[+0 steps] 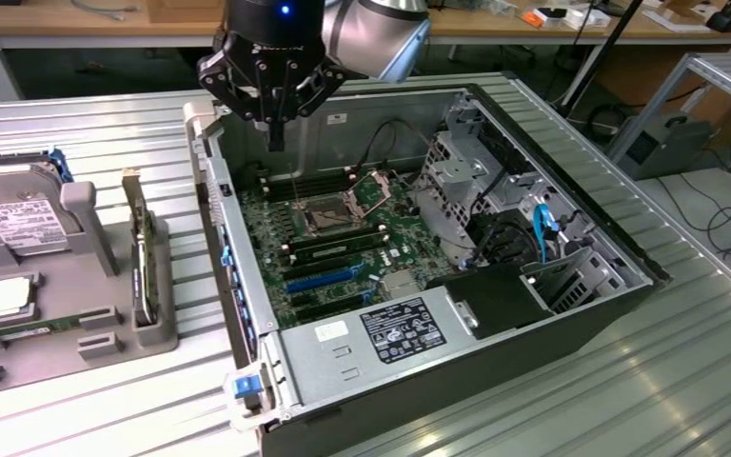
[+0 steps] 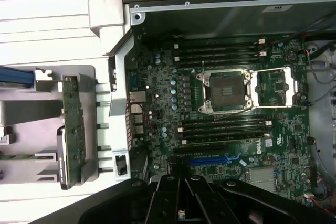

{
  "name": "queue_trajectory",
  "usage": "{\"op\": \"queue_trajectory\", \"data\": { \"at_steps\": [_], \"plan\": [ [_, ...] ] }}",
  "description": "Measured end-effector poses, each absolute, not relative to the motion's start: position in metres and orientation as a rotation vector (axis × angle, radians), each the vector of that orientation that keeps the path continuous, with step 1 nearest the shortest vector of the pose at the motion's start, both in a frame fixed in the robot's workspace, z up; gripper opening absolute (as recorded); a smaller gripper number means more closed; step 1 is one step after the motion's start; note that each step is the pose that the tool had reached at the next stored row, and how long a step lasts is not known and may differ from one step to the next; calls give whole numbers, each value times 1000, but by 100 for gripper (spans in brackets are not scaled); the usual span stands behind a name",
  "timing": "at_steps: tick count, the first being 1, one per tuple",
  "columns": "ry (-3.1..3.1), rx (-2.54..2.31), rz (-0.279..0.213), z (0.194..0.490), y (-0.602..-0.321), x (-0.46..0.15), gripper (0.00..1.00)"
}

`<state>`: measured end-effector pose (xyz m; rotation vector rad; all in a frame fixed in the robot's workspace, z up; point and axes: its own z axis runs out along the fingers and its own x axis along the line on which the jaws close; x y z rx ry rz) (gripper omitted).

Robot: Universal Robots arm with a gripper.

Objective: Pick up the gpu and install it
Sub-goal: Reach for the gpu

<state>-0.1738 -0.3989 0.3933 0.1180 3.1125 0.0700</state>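
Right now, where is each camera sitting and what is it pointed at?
Exterior view: off the arm, raised, looking down at the open computer case, the gpu in its grey holder and the shut claw above.
Wrist view: on the wrist, looking down into the case past the claw.
Shared: the gpu, the motherboard, the claw.

The computer case is bare grey sheet metal with a dull sheen. Inside it, the motherboard is matt dark green with glossy blue plastic slots. The table under the case is ribbed silver metal, softly reflective. Beside the case, the holder is smooth matt grey plastic. The gpu standing in it shows a matt board and a shiny metal edge. The hard drive there is silvery metal with a white paper label. Above the case, the gripper is black and slightly glossy.
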Motion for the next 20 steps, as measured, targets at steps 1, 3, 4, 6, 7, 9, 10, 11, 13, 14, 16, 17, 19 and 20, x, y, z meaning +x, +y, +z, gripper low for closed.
{"op": "queue_trajectory", "data": {
  "at_steps": [1, 3, 4, 6, 7, 9, 10, 11, 13, 14, 16, 17, 19, 20],
  "plan": [
    [3113, 118, 70, 393, -399, -174, 11],
    [3112, 118, 70, 393, -399, -175, 11],
    [3113, 118, 70, 393, -399, -177, 11],
    [3112, 118, 70, 393, -399, -180, 11],
    [3113, 118, 70, 393, -399, -181, 11],
    [3113, 118, 70, 393, -399, -182, 11],
    [3113, 118, 70, 393, -399, -183, 11],
    [3113, 118, 70, 393, -399, -183, 11],
    [3113, 118, 70, 393, -399, -184, 11],
    [3113, 118, 70, 393, -399, -185, 11],
    [3112, 118, 70, 393, -399, -186, 11],
    [3112, 118, 70, 393, -399, -187, 11],
    [3113, 118, 70, 393, -399, -189, 11],
    [3112, 118, 70, 393, -399, -189, 11]
  ]
}}
